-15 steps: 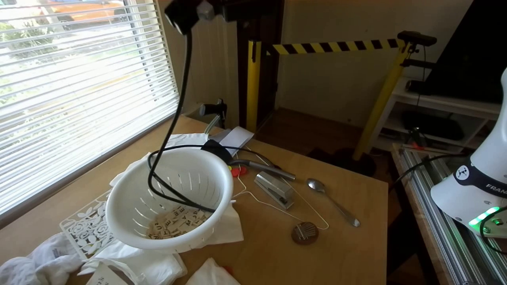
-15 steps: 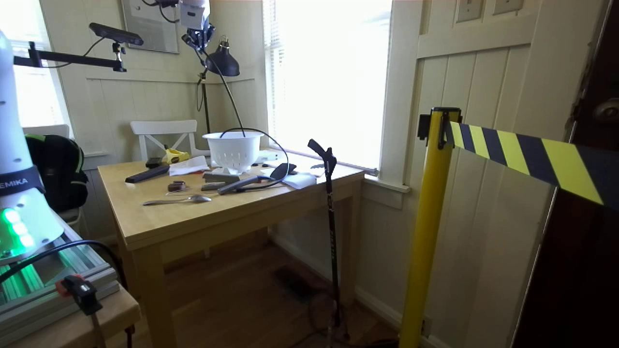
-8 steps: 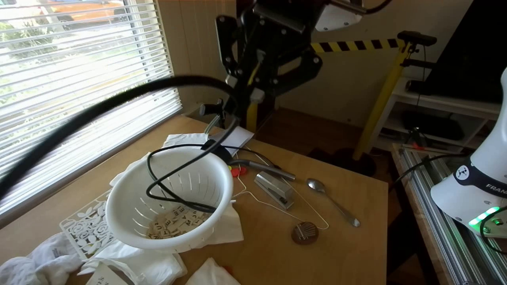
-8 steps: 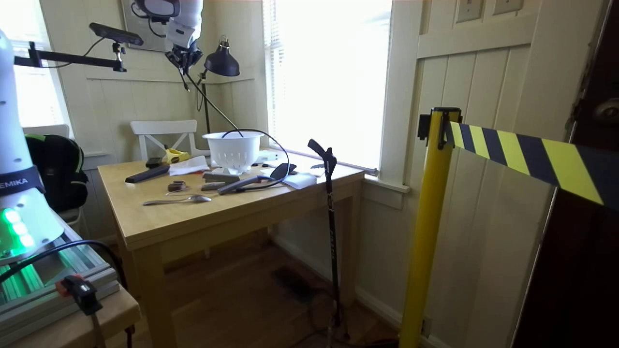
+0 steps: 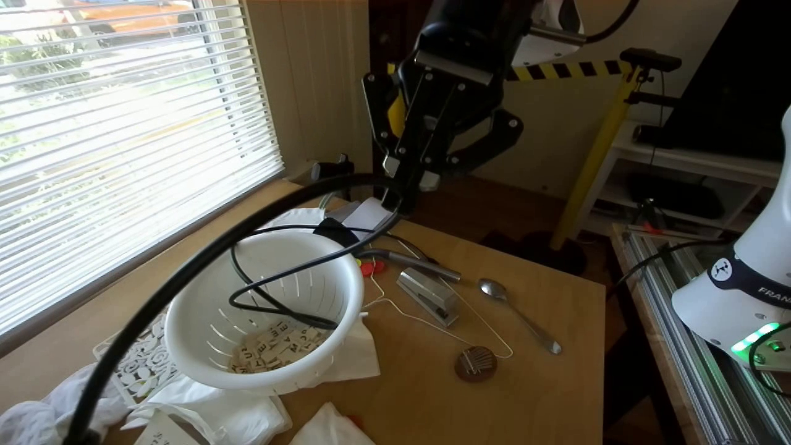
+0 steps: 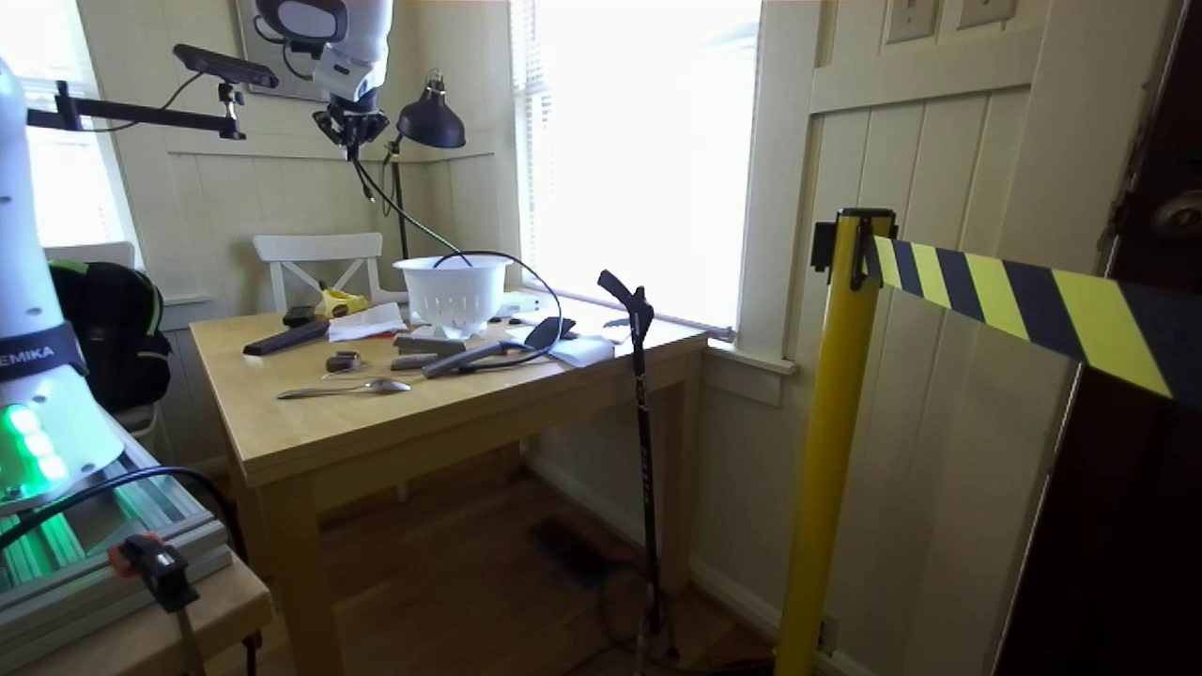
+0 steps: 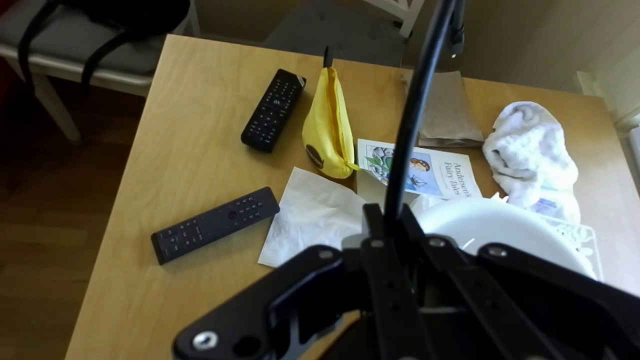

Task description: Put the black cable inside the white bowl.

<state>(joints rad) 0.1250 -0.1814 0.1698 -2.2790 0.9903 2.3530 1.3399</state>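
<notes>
The white bowl, slotted like a colander, stands on the table and holds letter tiles; it shows too in an exterior view and the wrist view. My gripper is high above the table, beside the bowl and not over it, also seen in an exterior view. Its fingertips are shut on the black cable. On one side the cable slants down into the bowl, lies looped there and passes over the rim. Its other part arcs away from the fingers, hanging free.
A grey-handled tool, a stapler, a spoon and a brown disc lie beside the bowl. Remotes, a yellow pouch and a booklet lie on the table. A lamp stands behind.
My gripper has come down and moved away from the window, toward the robot's base side, still holding the cable. The cable section into the bowl now slants instead of hanging steeply.
</notes>
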